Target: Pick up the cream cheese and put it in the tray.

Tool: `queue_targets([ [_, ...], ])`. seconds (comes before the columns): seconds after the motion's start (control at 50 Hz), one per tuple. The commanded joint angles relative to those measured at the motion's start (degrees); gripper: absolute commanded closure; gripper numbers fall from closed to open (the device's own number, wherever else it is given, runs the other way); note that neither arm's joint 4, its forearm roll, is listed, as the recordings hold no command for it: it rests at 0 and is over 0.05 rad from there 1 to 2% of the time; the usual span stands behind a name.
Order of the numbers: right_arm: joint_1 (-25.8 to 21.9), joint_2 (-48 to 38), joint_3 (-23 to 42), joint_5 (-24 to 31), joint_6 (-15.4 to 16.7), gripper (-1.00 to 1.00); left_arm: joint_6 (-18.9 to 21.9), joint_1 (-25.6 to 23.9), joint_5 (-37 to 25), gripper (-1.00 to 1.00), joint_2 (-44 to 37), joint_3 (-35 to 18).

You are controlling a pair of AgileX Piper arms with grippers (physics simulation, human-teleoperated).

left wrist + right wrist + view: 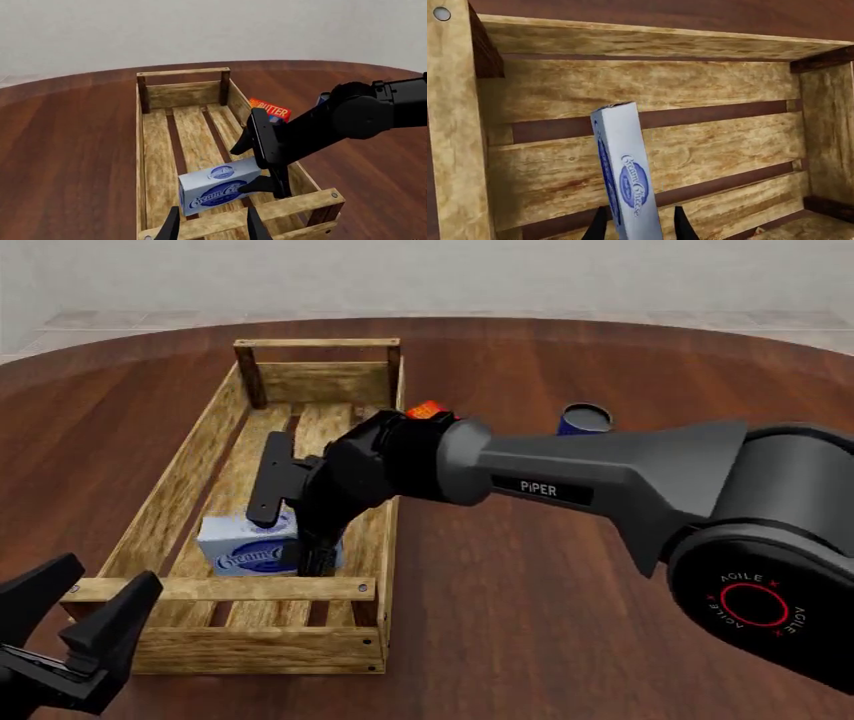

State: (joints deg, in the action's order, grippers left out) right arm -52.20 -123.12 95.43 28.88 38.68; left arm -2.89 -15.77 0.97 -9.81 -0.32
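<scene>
My right gripper [296, 530] was open around the cream cheese [247, 545], low inside the tray [174, 490] near its close end. The box lay right under that claw. My left gripper [83, 625] waited wide open, outside.

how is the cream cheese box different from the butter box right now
The cream cheese box is light blue and white; the butter box is red and orange. The cream cheese box sits inside the tray, between the right gripper's fingers; the butter box lies outside it on the table, untouched and mostly hidden behind the right arm. Both are small printed cartons.
</scene>
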Motion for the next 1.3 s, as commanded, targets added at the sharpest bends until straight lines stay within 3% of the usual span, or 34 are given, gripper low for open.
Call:
queue_targets([
  [0.02,0.9,-0.6,-0.5,-0.5,0.8,-1.00,0.1,-0.1,0.3,-1.00,-0.1,0.3],
  [0.74,1.3,3.4,-0.8,2.0,1.8,-1.00,0.1,-0.5,-1.9,-1.00,1.9,0.3],
  [1.3,0.1,14.6,-8.6,2.0,1.4,-1.00,0.0,-0.6,-3.1,-1.00,3.2,0.3],
])
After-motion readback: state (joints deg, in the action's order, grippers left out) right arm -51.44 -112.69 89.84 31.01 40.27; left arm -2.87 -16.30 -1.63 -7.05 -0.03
